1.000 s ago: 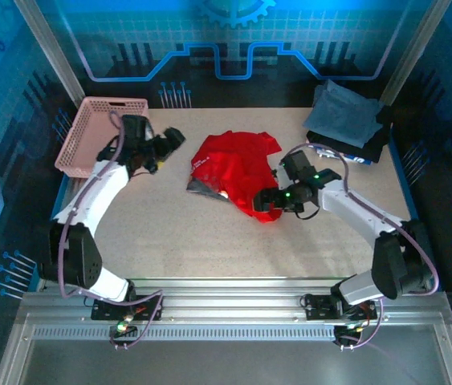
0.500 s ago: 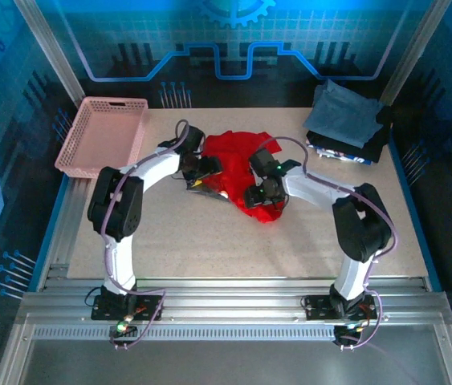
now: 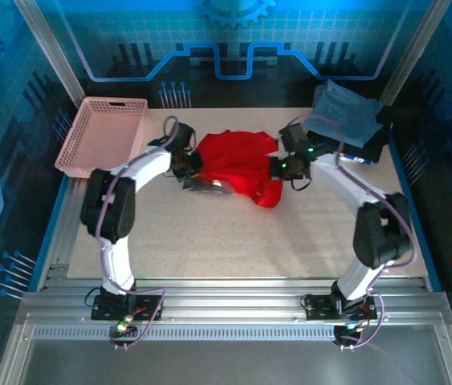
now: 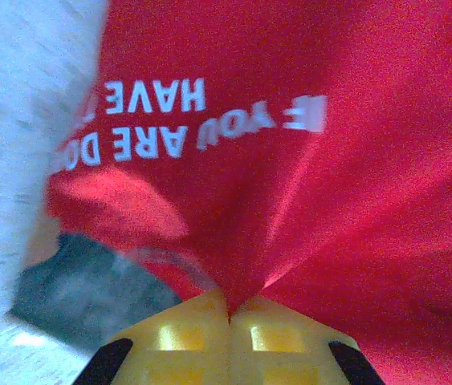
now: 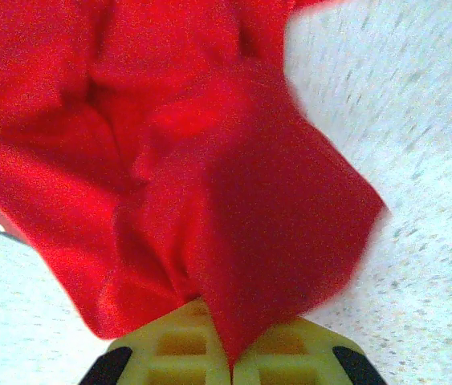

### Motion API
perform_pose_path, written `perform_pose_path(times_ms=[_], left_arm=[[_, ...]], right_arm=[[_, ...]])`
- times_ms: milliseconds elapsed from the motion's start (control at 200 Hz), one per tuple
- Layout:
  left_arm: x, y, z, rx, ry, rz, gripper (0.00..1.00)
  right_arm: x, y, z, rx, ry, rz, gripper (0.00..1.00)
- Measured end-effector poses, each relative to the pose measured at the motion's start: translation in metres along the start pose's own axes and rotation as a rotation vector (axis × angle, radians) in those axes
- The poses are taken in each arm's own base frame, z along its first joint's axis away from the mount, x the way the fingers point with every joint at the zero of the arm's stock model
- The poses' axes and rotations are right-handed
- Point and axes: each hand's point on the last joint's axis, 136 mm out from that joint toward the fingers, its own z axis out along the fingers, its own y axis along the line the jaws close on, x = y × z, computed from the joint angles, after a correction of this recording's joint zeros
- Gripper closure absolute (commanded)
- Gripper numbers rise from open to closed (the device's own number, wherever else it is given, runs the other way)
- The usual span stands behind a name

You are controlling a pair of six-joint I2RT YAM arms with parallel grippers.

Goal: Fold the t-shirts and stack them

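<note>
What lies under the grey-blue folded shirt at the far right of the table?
A dark shirt shows under the grey-blue shirt, its right and near edges sticking out. Its middle is covered.

matt red cloth t-shirt (image 3: 238, 160)

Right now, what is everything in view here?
red shirt: one, bright red with white lettering, crumpled at the table's centre
folded shirts: at least two, grey-blue over dark, stacked at the far right corner
basket: one, pink, far left corner
table: one, speckled beige, under everything
left hand: one, yellow fingers, shut on the red shirt's left side
right hand: one, yellow fingers, shut on the red shirt's right side
</note>
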Motion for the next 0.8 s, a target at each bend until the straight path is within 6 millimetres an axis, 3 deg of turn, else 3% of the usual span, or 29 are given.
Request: perform_pose_path(times_ms=[125, 280, 390, 520, 630, 800], left_arm=[[-0.038, -0.021, -0.076, 0.123, -0.172, -0.006, 1.0], [-0.064, -0.052, -0.159, 0.263, -0.342, 0.021, 1.0], [-0.074, -0.069, -0.194, 0.328, -0.41, 0.044, 1.0], [-0.075, -0.08, -0.221, 0.379, -0.452, 0.061, 1.0], [-0.077, -0.093, -0.249, 0.433, -0.489, 0.083, 1.0], [-0.072, -0.113, -0.314, 0.54, -0.581, 0.154, 1.0]], right_arm=[[-0.044, 0.005, -0.056, -0.126, -0.145, 0.053, 1.0], [-0.086, 0.003, -0.111, -0.221, -0.276, 0.101, 1.0], [-0.109, 0.01, -0.144, -0.28, -0.347, 0.098, 1.0], [-0.132, 0.028, -0.191, -0.344, -0.441, 0.056, 1.0], [-0.145, 0.035, -0.234, -0.396, -0.513, 0.038, 1.0], [-0.151, 0.047, -0.289, -0.467, -0.579, 0.005, 1.0]])
